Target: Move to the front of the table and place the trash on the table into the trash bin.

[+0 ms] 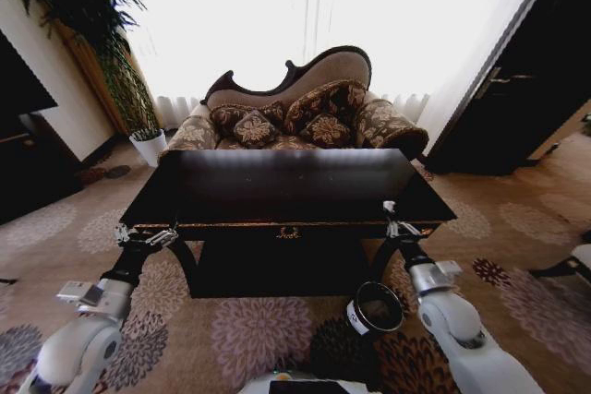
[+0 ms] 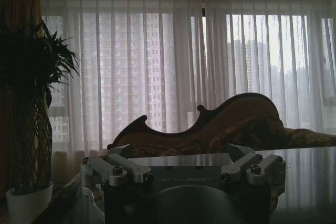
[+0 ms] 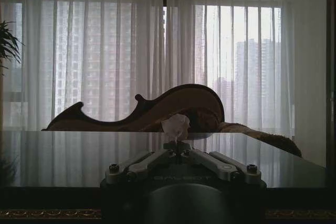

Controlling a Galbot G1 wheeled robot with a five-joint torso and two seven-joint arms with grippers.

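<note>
The dark glossy table (image 1: 286,186) stands straight ahead, its gold-trimmed front edge just beyond both grippers. My right gripper (image 1: 391,219) is at the table's front right edge, shut on the trash (image 1: 389,207), a small white crumpled wad. In the right wrist view the wad (image 3: 176,125) sticks up from the closed right gripper (image 3: 177,144), above the tabletop (image 3: 63,156). My left gripper (image 1: 146,237) hovers at the front left corner, open and holding nothing; the left wrist view shows this gripper (image 2: 181,156) with its fingers spread. The round trash bin (image 1: 374,308) sits on the carpet below my right arm.
A patterned chaise sofa (image 1: 295,113) with cushions stands behind the table, in front of bright curtains. A potted plant (image 1: 148,145) is at the back left, a black cabinet (image 1: 28,154) at the left, and a dark door (image 1: 517,89) at the right. Carpet surrounds the table.
</note>
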